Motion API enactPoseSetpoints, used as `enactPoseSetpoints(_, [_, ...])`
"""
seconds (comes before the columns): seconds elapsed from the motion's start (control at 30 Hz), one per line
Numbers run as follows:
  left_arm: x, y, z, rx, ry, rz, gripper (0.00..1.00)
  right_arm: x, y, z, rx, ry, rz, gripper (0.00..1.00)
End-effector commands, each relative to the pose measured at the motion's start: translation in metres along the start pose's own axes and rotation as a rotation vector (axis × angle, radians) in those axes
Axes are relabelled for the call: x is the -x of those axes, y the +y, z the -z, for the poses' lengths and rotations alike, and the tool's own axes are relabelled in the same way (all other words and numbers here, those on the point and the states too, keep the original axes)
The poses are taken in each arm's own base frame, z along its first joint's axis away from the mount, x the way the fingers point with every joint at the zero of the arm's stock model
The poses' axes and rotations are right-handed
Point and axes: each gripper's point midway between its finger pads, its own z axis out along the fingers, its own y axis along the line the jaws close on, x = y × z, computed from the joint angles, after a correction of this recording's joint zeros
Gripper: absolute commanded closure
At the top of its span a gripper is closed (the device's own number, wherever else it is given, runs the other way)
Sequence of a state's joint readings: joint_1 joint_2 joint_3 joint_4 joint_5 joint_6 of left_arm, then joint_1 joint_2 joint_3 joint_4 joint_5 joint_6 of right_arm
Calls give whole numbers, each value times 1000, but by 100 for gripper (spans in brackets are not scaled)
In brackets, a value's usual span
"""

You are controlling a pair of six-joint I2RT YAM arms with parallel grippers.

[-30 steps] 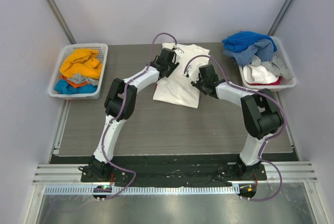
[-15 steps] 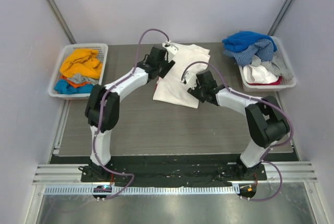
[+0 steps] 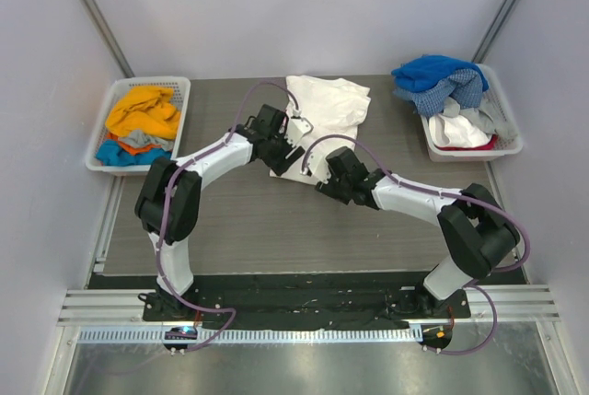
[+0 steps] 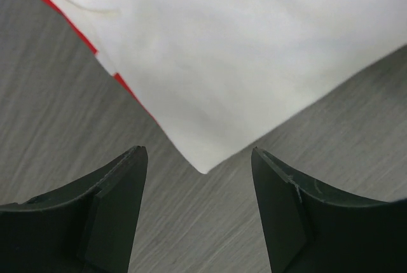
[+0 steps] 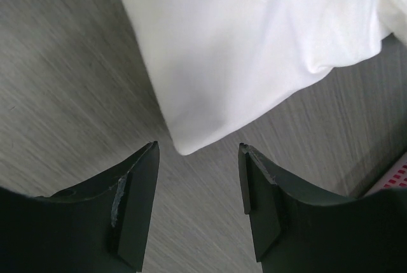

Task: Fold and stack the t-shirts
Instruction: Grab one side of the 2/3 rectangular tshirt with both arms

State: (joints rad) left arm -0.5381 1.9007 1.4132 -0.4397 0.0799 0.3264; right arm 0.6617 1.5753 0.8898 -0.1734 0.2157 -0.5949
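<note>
— What is the setting?
— A grey wood-grain table (image 3: 230,220) closed in by plain pale walls (image 3: 304,8), with a metal rail (image 3: 304,307) along the near edge.
— Any containers?
— Two white slatted ones. The left basket (image 3: 103,137) stands well off to the left of the left gripper (image 4: 197,157) and holds an orange shirt (image 3: 143,111) on top of grey and blue cloth (image 3: 124,149). The right basket (image 3: 509,142) stands far out to the right of the right gripper (image 5: 198,149). It is heaped with a blue shirt (image 3: 434,71), a blue-checked shirt (image 3: 444,98) and white cloth (image 3: 457,131).
— And the shirt on the table?
— The white t-shirt (image 3: 327,105) lies mostly flat on the table, ahead of both grippers.
— How do the grippers stand?
— The left gripper's fingers are spread wide and hold nothing. A pointed corner of the shirt, with red along its left edge, lies just ahead and between the tips. The right gripper is also spread wide and empty, with a rounded corner just ahead between its tips. I cannot tell whether either one touches the cloth.
</note>
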Motion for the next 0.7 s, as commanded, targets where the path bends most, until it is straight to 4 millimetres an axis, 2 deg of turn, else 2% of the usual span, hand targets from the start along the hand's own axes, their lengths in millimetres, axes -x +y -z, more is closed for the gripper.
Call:
enactPoseSetpoints(0.0, [-10, -21, 0, -115, 3, -6, 29, -4, 5, 4, -14, 11, -3, 40])
enactPoseSetpoints(0.1, [-18, -27, -3, -140, 20, -4, 29, -10, 9, 1, -7, 28, 5, 40])
enactPoseSetpoints(0.33, [-33, -28, -18, -138, 53, -26, 30, -15, 11, -7, -10, 43, 29, 41])
enactPoseSetpoints(0.67, [-33, -17, -31, -97, 63, -45, 31, -15, 8, -19, -29, 53, 60, 42])
